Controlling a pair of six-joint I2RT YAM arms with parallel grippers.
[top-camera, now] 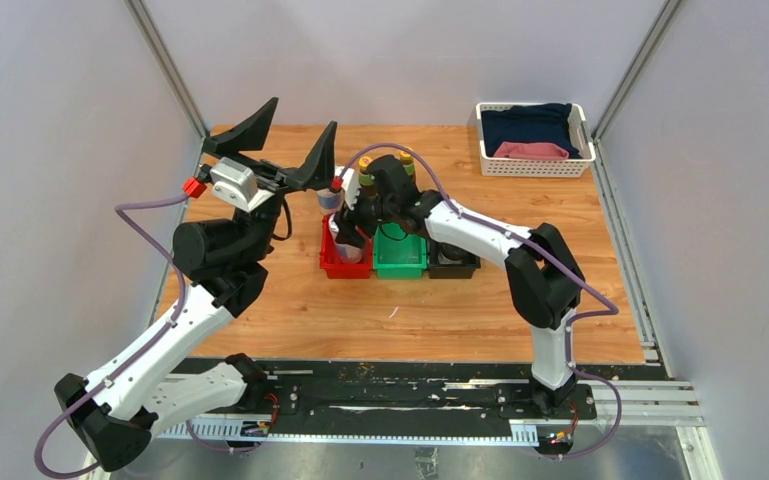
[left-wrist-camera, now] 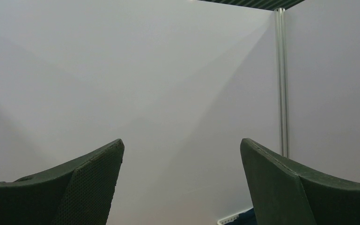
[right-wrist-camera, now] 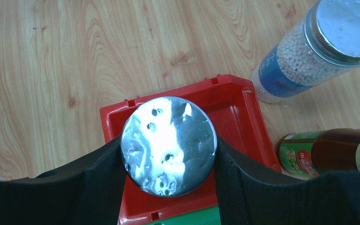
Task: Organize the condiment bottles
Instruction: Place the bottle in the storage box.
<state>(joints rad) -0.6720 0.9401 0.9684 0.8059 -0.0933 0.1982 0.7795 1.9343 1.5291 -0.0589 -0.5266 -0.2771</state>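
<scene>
My right gripper (right-wrist-camera: 168, 141) is shut on a silver-lidded jar (right-wrist-camera: 168, 146), one finger on each side of its lid, over the inside of the red bin (right-wrist-camera: 236, 89). I cannot tell whether the jar rests on the bin floor. In the top view the right gripper (top-camera: 348, 232) is at the red bin (top-camera: 332, 266). A second silver-lidded jar (right-wrist-camera: 304, 56) with white beads and a blue label stands on the table just behind the bin. Two brown bottles with yellow caps (top-camera: 366, 165) stand behind the bins; one shows in the right wrist view (right-wrist-camera: 318, 152). The black-capped bottles are hidden. My left gripper (left-wrist-camera: 181, 146) is open, empty, raised.
A green bin (top-camera: 400, 260) and a black bin (top-camera: 454, 266) stand in a row to the right of the red one. A white basket (top-camera: 535, 165) with dark and pink cloth is at the back right. The left gripper (top-camera: 285, 140) faces the back wall.
</scene>
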